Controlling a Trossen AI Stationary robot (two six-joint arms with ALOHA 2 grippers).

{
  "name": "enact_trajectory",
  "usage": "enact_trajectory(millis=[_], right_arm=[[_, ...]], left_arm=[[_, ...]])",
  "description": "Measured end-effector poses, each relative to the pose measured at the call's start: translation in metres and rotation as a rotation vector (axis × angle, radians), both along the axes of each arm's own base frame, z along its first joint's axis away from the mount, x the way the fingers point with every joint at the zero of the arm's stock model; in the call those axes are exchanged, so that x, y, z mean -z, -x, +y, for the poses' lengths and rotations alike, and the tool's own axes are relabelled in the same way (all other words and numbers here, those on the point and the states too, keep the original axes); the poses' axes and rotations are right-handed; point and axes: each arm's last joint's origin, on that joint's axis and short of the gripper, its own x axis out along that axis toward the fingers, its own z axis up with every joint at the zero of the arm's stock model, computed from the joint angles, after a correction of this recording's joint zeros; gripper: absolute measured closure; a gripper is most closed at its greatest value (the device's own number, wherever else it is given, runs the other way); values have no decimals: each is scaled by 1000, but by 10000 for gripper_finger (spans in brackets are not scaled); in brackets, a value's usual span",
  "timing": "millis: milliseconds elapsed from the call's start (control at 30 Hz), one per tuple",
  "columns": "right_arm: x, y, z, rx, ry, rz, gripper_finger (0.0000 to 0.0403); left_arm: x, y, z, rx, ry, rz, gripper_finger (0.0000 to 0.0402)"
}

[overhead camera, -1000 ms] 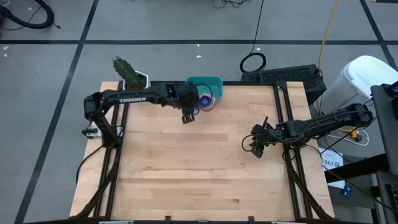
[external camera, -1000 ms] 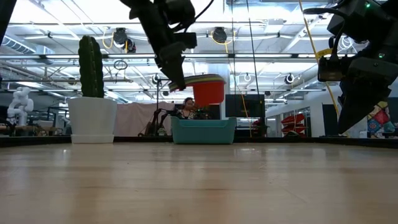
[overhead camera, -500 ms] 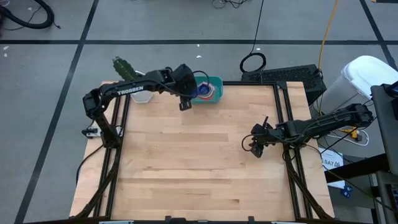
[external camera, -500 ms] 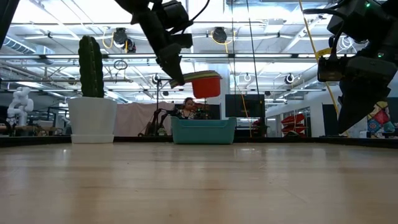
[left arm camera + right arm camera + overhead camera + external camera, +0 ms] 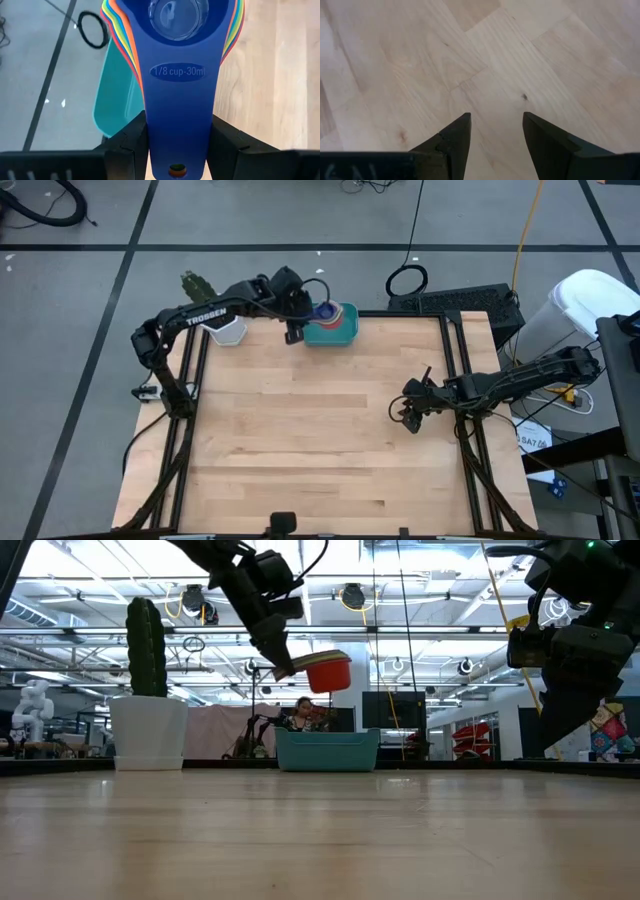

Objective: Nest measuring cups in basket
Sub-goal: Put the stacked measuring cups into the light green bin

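2 dark arms, the left arm (image 5: 215, 316) lettered TROSSEN in white, with black cables.

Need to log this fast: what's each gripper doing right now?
Left gripper: shut on the cups by their handles, above the basket.
Right gripper: open, empty, over the table.

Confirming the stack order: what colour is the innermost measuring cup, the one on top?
Dark blue; the measuring cup is marked 1/8 cup. Best seen in the left wrist view.
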Motion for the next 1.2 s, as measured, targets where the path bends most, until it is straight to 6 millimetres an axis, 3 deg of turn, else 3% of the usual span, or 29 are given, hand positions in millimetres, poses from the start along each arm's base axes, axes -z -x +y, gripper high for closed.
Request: enact_trajectory(millis=[333, 1200], right_arm=[[0, 0, 0, -15, 9, 1, 232], [0, 0, 0, -14, 9, 1, 232]], left_arm=[[3, 1, 8, 15, 6, -19, 257], [44, -9, 46, 12, 76, -41, 257]])
